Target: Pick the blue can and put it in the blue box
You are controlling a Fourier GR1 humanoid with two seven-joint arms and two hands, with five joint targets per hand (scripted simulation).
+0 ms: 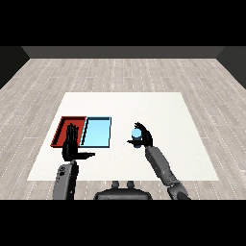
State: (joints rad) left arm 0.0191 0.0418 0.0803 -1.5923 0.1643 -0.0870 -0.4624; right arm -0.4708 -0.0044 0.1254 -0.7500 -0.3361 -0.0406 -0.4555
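The blue can (136,135) stands upright right of the trays, with my right hand (144,139) curled round it, fingers behind and thumb in front. The light blue tray (97,132) lies left of the can, with nothing in it. My left hand (71,143) is open, fingers straight and thumb stretched right, over the red tray's near edge.
The red tray (64,127) lies against the blue tray's left side; my left hand covers part of it. The white table (158,110) stretches wide to the right and behind the trays. Wooden floor surrounds it.
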